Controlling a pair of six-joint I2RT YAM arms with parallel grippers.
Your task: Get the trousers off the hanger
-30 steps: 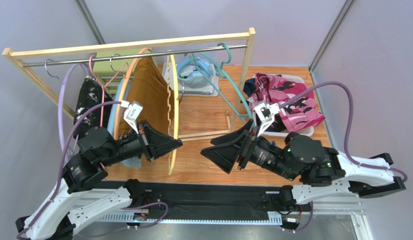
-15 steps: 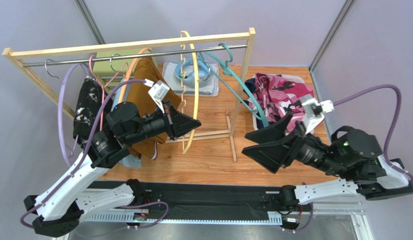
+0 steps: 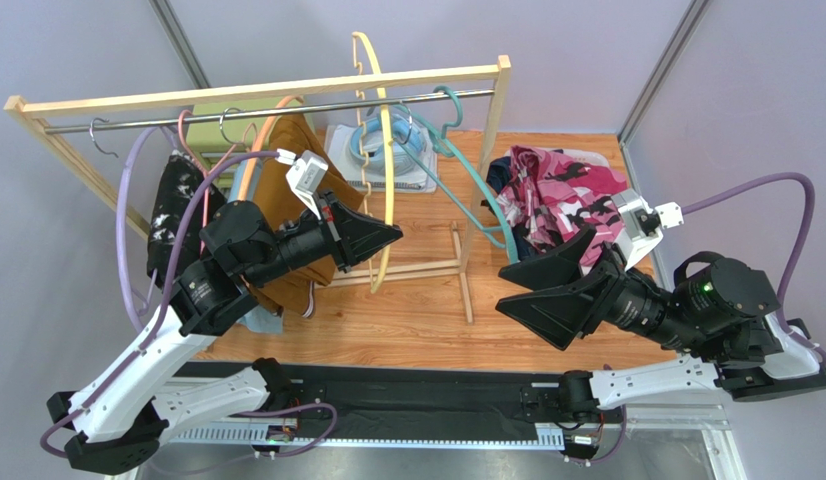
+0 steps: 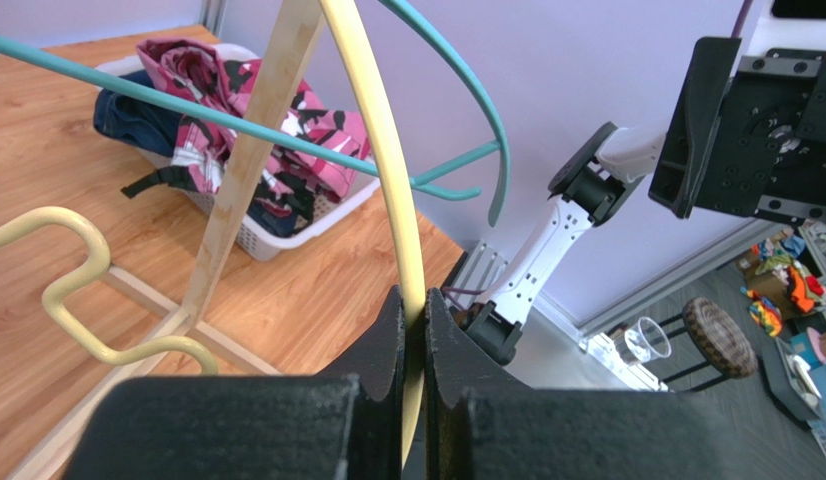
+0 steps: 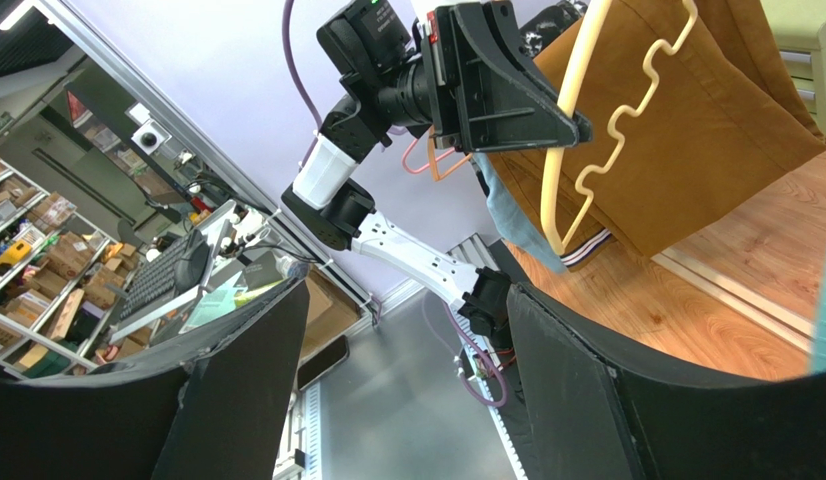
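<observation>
My left gripper (image 3: 395, 238) is shut on the lower rim of an empty yellow hanger (image 3: 385, 140), which stands upright with its top above the rail; the left wrist view shows the rim (image 4: 382, 130) pinched between the jaws (image 4: 414, 312). My right gripper (image 3: 535, 302) is open and empty, low at the right (image 5: 407, 390). Pink camouflage trousers (image 3: 565, 192) lie over dark navy ones (image 3: 498, 174) in a white basket (image 3: 599, 262). Mustard-brown trousers (image 3: 287, 195), black speckled ones (image 3: 175, 212) and light blue ones (image 3: 257, 318) hang at the rack's left.
A wooden rack (image 3: 257, 90) with a metal rail crosses the back. An empty teal hanger (image 3: 469, 175) hangs near its right post (image 3: 487, 150). A white tray (image 3: 339, 160) holding light blue items sits behind the rack. Purple cables loop from both arms.
My left gripper has lifted the yellow hanger up and back towards the rail. My right arm has drawn back to the right, away from the rack, still open.
</observation>
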